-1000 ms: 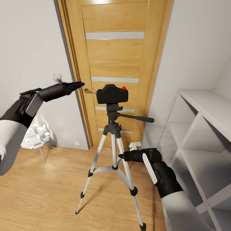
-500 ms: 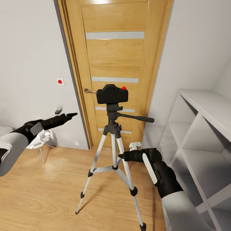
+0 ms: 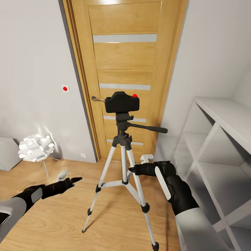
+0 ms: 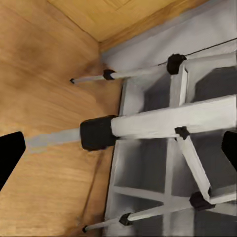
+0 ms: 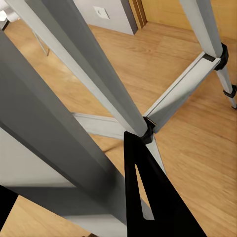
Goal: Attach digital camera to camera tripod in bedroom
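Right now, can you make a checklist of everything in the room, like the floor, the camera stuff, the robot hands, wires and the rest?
Surface: light wood plank floor, bare around the tripod feet.
Job's things: digital camera sits on top of the camera tripod, which stands upright on three spread legs.
Clutter: white ball-shaped lamp by the wall.
Grippers: left end effector low over the floor, holding nothing, fingers wide in the left wrist view; right end effector close to a tripod leg, state unclear.
Cables: nothing seen.
Surroundings: oak door, grey walls, white shelving.
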Tool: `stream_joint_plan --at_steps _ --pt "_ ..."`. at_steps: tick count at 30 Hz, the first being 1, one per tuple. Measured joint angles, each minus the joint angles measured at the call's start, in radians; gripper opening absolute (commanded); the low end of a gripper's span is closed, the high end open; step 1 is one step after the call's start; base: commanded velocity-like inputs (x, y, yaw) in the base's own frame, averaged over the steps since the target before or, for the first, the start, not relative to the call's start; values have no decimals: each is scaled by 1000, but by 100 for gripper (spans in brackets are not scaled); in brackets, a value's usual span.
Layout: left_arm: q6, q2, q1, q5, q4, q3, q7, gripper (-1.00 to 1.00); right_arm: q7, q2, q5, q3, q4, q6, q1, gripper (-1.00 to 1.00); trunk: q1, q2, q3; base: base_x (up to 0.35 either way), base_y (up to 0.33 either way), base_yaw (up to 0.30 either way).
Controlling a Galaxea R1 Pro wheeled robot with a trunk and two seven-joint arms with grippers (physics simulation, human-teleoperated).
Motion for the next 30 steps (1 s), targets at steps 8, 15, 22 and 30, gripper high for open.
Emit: stream_joint_plan --at_steps 8,15,22,30 --pt "37 -17 291 6 0 2 37 100 1 1 1 0 0 -1 0 -100 0 0 0 0 0 0" --pt "52 -29 393 7 1 6 46 100 3 1 4 0 1 0 0 -100 0 0 0 0 0 0" --pt "42 -92 440 -4 0 -1 77 100 3 0 3 0 0 0 0 -100 0 0 0 0 0 0" --pt "12 -166 498 -5 0 2 537 100 2 0 2 0 0 0 0 -100 0 0 0 0 0 0"
